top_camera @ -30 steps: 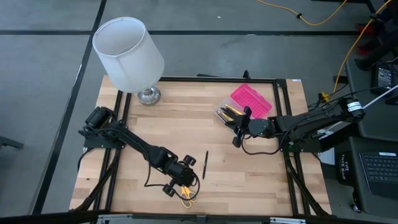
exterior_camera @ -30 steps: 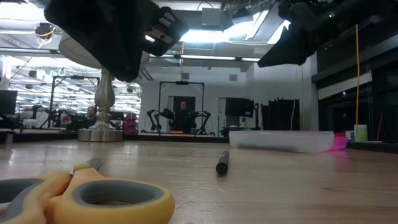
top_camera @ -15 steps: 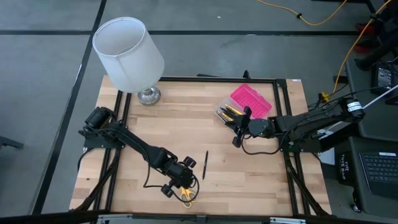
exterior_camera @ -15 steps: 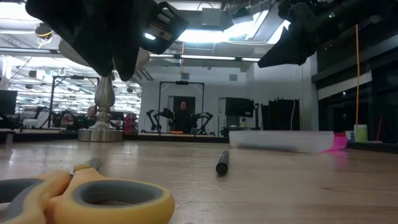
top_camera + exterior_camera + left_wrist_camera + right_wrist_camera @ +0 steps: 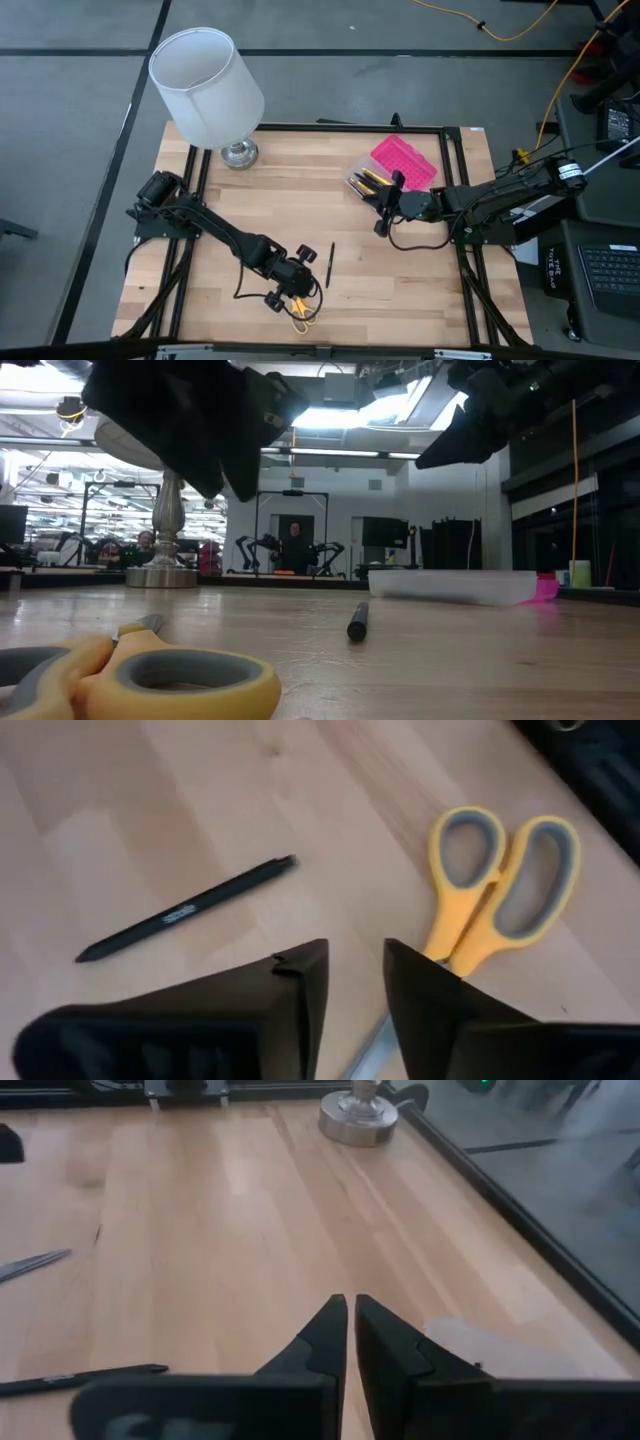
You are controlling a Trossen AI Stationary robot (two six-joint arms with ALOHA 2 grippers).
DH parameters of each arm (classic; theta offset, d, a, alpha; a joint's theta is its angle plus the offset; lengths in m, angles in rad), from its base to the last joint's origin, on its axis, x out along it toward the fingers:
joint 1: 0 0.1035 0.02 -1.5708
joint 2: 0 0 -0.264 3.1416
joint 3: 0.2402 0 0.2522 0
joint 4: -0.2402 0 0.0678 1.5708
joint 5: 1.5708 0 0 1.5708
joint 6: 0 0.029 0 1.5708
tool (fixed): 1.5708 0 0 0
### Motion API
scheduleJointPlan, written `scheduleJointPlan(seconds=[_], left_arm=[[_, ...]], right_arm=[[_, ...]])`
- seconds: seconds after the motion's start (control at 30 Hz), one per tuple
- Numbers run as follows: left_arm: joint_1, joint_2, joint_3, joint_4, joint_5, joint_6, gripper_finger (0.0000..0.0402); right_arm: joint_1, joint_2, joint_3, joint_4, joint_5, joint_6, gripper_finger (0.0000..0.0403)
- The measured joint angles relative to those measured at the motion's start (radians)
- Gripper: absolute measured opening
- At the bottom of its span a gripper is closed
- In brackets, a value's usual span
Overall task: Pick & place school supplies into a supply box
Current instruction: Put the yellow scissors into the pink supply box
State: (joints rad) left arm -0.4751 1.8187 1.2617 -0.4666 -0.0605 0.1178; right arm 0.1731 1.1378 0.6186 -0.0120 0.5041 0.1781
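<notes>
Down near the front edge of the table (image 5: 200, 300), the left gripper (image 5: 352, 990) hangs over the yellow-handled scissors (image 5: 495, 890), its two dark fingers parted by a narrow gap with nothing between them. The scissors lie flat on the wood, handles away from the gripper and the blades running back under it; in the low view they fill the near corner as a big yellow loop (image 5: 150, 682). Just beside them a black pen (image 5: 329, 264) lies alone on the bare boards, apart from the scissors. The right gripper (image 5: 350, 1335) waits above the table next to the supply box (image 5: 395, 168), fingers drawn almost together with only a sliver of a gap, holding nothing. The box sits toward the far right of the table, its pink lid swung open behind the clear base, with a few pens and pencils already inside. A white lamp (image 5: 207, 87) stands at the far left corner
</notes>
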Motion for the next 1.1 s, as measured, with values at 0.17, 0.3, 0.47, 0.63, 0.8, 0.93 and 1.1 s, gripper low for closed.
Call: scheduleJointPlan(seconds=[0.17, 0.3, 0.47, 0.63, 0.8, 0.93, 1.1], left_arm=[[-0.001, 0.000, 0.000, 0.000, -0.014, -0.018, 0.0130], [-0.001, 0.000, 0.000, 0.000, 0.008, -0.030, 0.0153], [-0.015, 0.007, 0.004, 0.000, 0.007, -0.133, 0.0166], [-0.062, 0.066, 0.086, -0.031, 0.011, -0.107, 0.0167], [-0.088, 0.131, 0.192, -0.124, 0.009, -0.091, 0.0167], [-0.110, 0.173, 0.241, -0.135, 0.028, -0.042, 0.0166], [-0.125, 0.201, 0.250, -0.136, 0.026, 0.032, 0.0166]], right_arm=[[0.000, 0.000, 0.000, 0.001, 0.026, -0.028, 0.0030], [0.000, 0.000, 0.000, 0.000, 0.026, -0.025, 0.0030], [0.000, 0.000, 0.000, 0.000, 0.026, 0.011, 0.0030], [0.000, 0.000, 0.000, -0.007, 0.026, 0.097, 0.0030], [0.000, 0.000, 0.000, -0.015, -0.003, 0.159, 0.0030], [0.008, 0.010, 0.000, -0.016, -0.021, 0.186, 0.0030], [0.029, 0.054, 0.000, 0.008, -0.022, 0.185, 0.0023]])
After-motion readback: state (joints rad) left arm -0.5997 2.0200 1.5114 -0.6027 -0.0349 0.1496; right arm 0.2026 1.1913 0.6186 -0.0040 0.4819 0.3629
